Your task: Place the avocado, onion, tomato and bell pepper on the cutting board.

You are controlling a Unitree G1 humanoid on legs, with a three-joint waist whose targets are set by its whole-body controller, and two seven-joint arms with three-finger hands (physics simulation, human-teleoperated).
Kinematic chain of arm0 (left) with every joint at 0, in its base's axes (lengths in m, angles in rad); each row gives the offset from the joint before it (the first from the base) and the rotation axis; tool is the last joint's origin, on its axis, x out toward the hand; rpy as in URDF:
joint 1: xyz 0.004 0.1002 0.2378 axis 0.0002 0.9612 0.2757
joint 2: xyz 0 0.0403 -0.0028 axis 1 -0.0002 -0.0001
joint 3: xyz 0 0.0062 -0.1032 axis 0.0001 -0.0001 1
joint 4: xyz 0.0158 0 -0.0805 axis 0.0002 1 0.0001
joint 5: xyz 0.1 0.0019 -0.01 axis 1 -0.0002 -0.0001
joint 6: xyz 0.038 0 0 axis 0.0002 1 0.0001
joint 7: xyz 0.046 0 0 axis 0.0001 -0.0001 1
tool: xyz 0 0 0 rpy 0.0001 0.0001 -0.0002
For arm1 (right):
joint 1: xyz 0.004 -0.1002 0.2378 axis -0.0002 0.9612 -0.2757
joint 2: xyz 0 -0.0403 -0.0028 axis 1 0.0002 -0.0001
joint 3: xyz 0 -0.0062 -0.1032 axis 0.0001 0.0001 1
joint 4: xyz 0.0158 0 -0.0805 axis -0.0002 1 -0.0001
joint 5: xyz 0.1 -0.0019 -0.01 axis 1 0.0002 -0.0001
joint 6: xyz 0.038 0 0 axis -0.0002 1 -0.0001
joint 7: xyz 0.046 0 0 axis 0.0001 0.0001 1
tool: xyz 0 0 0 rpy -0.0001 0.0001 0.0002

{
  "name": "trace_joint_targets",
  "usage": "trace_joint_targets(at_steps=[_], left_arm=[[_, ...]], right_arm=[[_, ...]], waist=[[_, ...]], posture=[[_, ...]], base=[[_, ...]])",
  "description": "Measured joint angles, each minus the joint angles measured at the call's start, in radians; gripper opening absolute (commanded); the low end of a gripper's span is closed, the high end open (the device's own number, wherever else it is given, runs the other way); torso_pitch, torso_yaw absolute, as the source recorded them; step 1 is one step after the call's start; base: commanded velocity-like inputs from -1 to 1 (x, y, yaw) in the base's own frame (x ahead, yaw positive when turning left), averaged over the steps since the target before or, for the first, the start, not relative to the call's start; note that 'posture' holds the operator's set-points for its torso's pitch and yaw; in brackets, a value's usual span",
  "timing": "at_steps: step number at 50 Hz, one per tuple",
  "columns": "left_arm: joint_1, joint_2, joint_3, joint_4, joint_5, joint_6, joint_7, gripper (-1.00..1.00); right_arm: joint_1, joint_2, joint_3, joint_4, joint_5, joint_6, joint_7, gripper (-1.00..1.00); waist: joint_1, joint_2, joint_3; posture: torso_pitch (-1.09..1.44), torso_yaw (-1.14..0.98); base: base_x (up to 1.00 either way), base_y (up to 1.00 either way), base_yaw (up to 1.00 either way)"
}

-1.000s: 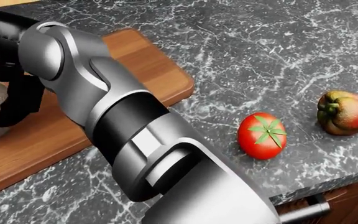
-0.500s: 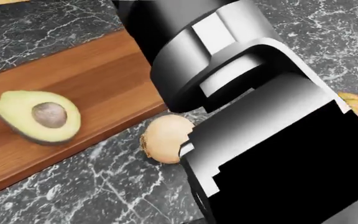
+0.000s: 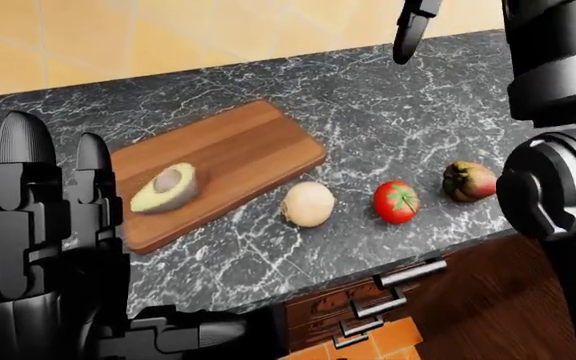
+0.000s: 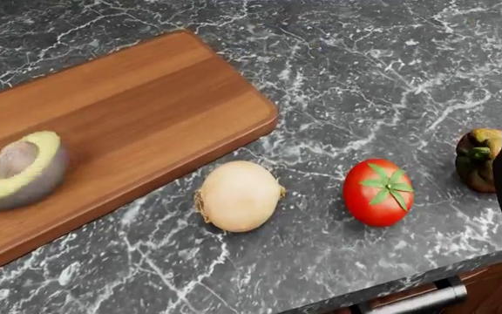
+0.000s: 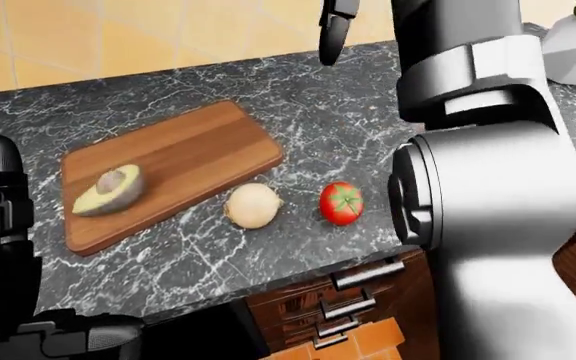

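So far only the avocado (image 4: 14,171) lies on the board (image 3: 218,161). It is half an avocado, lying near the board's left end in the head view. The onion (image 4: 239,195) sits on the dark surface (image 4: 364,72), just beside the board's lower edge but not on it. The tomato (image 4: 378,191) is to the right of the onion, a little apart from it. The pepper (image 3: 469,181) is further right again, and in the head view the robot's arm hides part of it.

The left hand (image 3: 53,217) is up near the camera at the lower left, with its fingers (image 3: 20,169) straight and close together. It holds nothing. Of the right hand (image 3: 414,28), only dark fingertips show at the top of the eye views, high above the surface. I cannot tell if it is open or closed, but no food is in it.

Three things could go wrong, I think. The onion and tomato are round, so a bump from a finger could make them roll. They lie fairly near the surface's edge, with drawers (image 3: 393,296) below, so a roll that way could drop them to the floor. The big right arm also blocks much of the view, so the hand may miss the pepper. And a new thing set down carelessly could knock the avocado off the board.
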Motion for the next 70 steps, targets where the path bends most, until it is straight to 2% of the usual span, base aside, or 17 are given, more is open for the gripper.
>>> trace_joint_targets(at_steps=[3, 9, 14, 18, 19, 20, 22, 25, 29, 35, 40, 45, 61, 62, 63, 66, 70], left_arm=[[-0.001, 0.0, -0.003, 0.002, 0.002, 0.001, -0.001, 1.0], [0.0, 0.0, 0.006, -0.005, -0.001, 0.005, -0.001, 1.0], [0.004, -0.001, -0.001, -0.001, 0.004, 0.003, -0.003, 1.0], [0.004, -0.001, -0.007, 0.005, 0.009, -0.001, -0.001, 1.0], [0.003, 0.0, -0.018, 0.009, 0.013, -0.001, -0.005, 1.0], [0.01, 0.0, -0.016, 0.006, 0.014, -0.004, -0.004, 1.0], [0.012, 0.001, -0.005, 0.006, 0.015, -0.009, 0.003, 1.0], [0.009, 0.002, -0.02, 0.013, 0.019, -0.01, 0.001, 1.0], [0.012, 0.004, -0.023, 0.009, 0.021, -0.011, -0.001, 1.0], [0.013, 0.004, -0.022, 0.008, 0.021, -0.017, 0.0, 1.0], [0.014, 0.005, -0.026, 0.013, 0.023, -0.017, 0.002, 1.0], [0.013, 0.006, -0.027, 0.015, 0.024, -0.018, 0.005, 1.0], [0.014, 0.008, -0.032, 0.02, 0.026, -0.024, 0.006, 1.0], [0.015, 0.008, -0.032, 0.02, 0.026, -0.024, 0.006, 1.0], [0.015, 0.008, -0.033, 0.02, 0.026, -0.024, 0.006, 1.0], [0.015, 0.008, -0.031, 0.021, 0.027, -0.023, 0.006, 1.0], [0.016, 0.009, -0.032, 0.018, 0.027, -0.026, 0.007, 1.0]], right_arm=[[0.079, -0.023, -0.01, -0.135, -0.016, -0.006, 0.122, 1.0], [0.315, -0.078, -0.049, -0.523, -0.051, 0.036, 0.366, 1.0], [0.4, -0.195, -0.109, -0.564, -0.085, 0.026, 0.422, 1.0], [0.555, -0.294, -0.18, -0.767, -0.071, 0.06, 0.492, 1.0], [0.701, -0.319, -0.241, -0.926, -0.057, 0.08, 0.512, 1.0], [0.842, -0.319, -0.291, -1.072, -0.04, 0.104, 0.538, 1.0], [0.993, -0.322, -0.304, -1.179, -0.003, 0.138, 0.586, 1.0], [1.079, -0.338, -0.298, -1.16, 0.033, 0.169, 0.6, 1.0], [1.1, -0.354, -0.309, -1.168, 0.052, 0.196, 0.583, 1.0], [1.125, -0.342, -0.308, -1.191, 0.06, 0.188, 0.542, 1.0], [1.096, -0.347, -0.293, -1.144, 0.056, 0.176, 0.523, 1.0], [1.117, -0.326, -0.288, -1.138, 0.04, 0.153, 0.495, 1.0], [1.168, -0.268, -0.277, -1.084, 0.004, 0.107, 0.423, 1.0], [1.176, -0.267, -0.279, -1.084, 0.003, 0.105, 0.42, -0.73], [1.186, -0.266, -0.284, -1.089, 0.001, 0.108, 0.422, -1.0], [1.194, -0.27, -0.307, -1.116, -0.005, 0.103, 0.396, -1.0], [1.204, -0.274, -0.295, -1.082, -0.012, 0.102, 0.422, -1.0]], waist=[[0.001, -0.004, 0.001], [0.007, -0.012, 0.003], [0.01, -0.016, 0.0], [0.011, -0.02, -0.004], [0.019, -0.03, -0.016], [0.018, -0.038, -0.017], [0.007, -0.035, -0.016], [0.001, -0.022, -0.014], [-0.001, -0.012, -0.013], [-0.003, -0.026, -0.025], [-0.001, -0.03, -0.025], [-0.001, -0.034, -0.029], [-0.002, -0.023, -0.037], [-0.002, -0.023, -0.038], [-0.001, -0.023, -0.039], [0.001, -0.024, -0.044], [-0.002, -0.03, -0.046]], posture=[[0.0, 0.0], [0.0, 0.0], [0.0, 0.0], [0.0, 0.0], [0.0, 0.0], [0.0, 0.0], [0.0, 0.0], [0.0, 0.0], [0.0, 0.0], [0.0, 0.0], [0.0, 0.0], [0.0, 0.0], [0.0, 0.0], [0.0, 0.0], [0.0, 0.0], [0.0, 0.0], [0.0, 0.0]], base=[[0.0, 0.0, 0.0], [0.0, 0.0, 0.0], [0.0, 0.0, 0.0], [0.0, 0.0, 0.0], [0.0, 0.0, 0.0], [0.0, 0.0, 0.0], [0.0, 0.0, 0.0], [0.0, 0.0, 0.0], [0.0, 0.0, 0.0], [0.0, 0.0, 0.0], [0.0, 0.0, 0.0], [0.0, 0.0, 0.0], [0.0, 0.0, 0.0], [0.0, 0.0, 0.0], [0.0, 0.0, 0.0], [0.0, 0.0, 0.0], [0.0, 0.0, 0.0]])
